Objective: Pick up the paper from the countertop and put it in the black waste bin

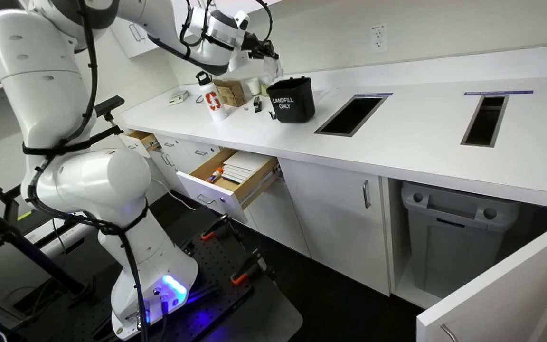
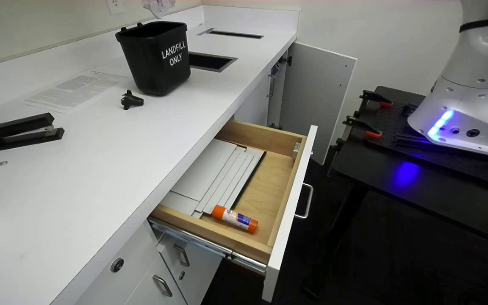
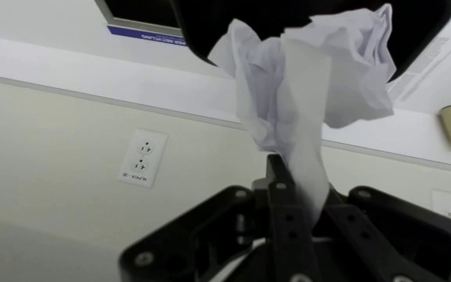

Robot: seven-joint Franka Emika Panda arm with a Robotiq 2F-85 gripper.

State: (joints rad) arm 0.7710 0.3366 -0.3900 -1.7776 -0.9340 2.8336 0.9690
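Gripper (image 3: 303, 184): one; fingers near together, paper (image 3: 307, 84) pinched between them.
Paper: one crumpled wad, hanging just above the bin (image 1: 304, 107).
Bin: one, black, upright on the counter (image 1: 411, 109); lettered "LANDFILL ONLY".
Slots (image 1: 353, 115): two, cut into the counter; legible part of purple strip (image 3: 147, 36) beside one: "PER RECYCLING".
Bottle (image 1: 212, 95): one, white, red S emblem.
Stapler (image 2: 15, 133): one.
Glue stick (image 2: 234, 218): one, in drawer (image 2: 275, 182); brand too small to read.

"LANDFILL ONLY" on blk bin (image 1: 297, 102), "RECYCLING" on purp strip (image 3: 147, 36), "S" on btl (image 1: 213, 99)
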